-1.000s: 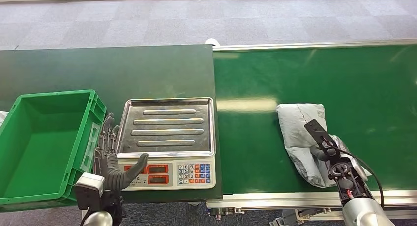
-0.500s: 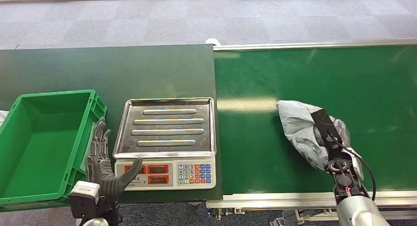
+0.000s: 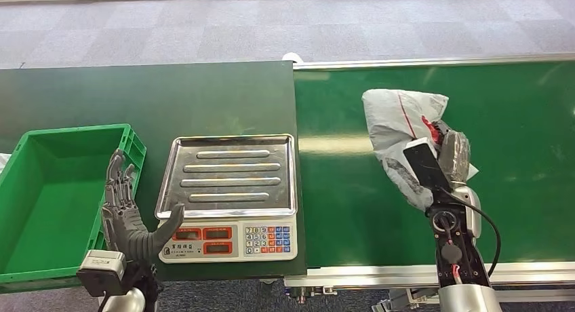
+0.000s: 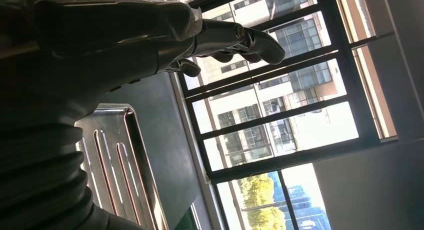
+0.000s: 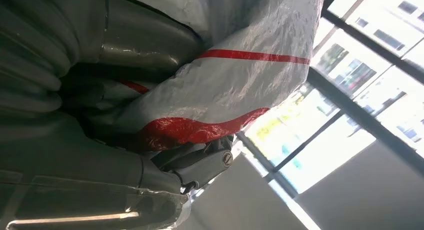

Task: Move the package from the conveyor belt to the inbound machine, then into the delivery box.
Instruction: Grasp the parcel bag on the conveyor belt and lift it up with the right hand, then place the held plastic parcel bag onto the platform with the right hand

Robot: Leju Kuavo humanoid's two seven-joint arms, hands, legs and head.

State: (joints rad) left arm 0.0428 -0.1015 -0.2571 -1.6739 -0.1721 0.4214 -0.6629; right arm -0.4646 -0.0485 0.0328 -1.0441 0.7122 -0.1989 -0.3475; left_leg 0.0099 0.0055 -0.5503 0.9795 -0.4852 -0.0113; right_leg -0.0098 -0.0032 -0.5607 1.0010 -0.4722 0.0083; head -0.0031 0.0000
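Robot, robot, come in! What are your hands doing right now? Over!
Right hand holds the package, lifted above the conveyor belt. Left hand open by the scale. Nothing on the scale tray.

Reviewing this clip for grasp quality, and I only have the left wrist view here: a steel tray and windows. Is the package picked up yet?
Observer: Yes. The right hand holds the grey package over the green conveyor belt.
Operator: Any markings on the package?
Observer: Red stripes run across the plastic in the right wrist view.
Operator: Where is the left hand relative to the box?
Observer: The left hand is raised with fingers apart, holding nothing, between the green delivery box and the scale.
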